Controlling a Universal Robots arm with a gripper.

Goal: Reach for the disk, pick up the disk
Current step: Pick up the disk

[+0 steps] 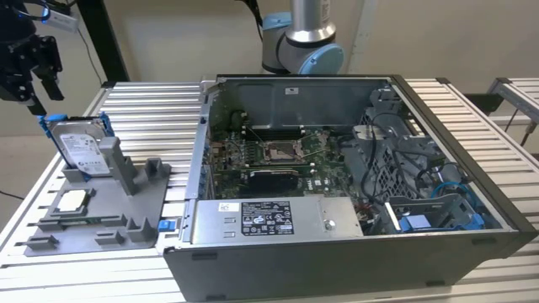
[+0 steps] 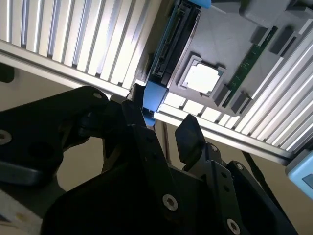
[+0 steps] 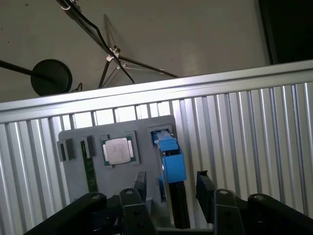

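Presently reaching: pincer [image 1: 42, 95], wide and empty, hangs clear above the upright disk [image 1: 84, 148], upper left in the exterior view; a grip calls for straddling it.

On the surface [image 1: 151, 107], the fixture tray [image 1: 126, 218] sits at the exterior view's left. The computer case [image 1: 337, 265] is just beside it on the right. The disk [image 1: 82, 146] stands on edge in a slot at the tray's far end. The processor chip [image 1: 71, 201] lies flat on the tray, nearer the camera. My end effector [image 1: 47, 101] hangs above the disk, apart from it.
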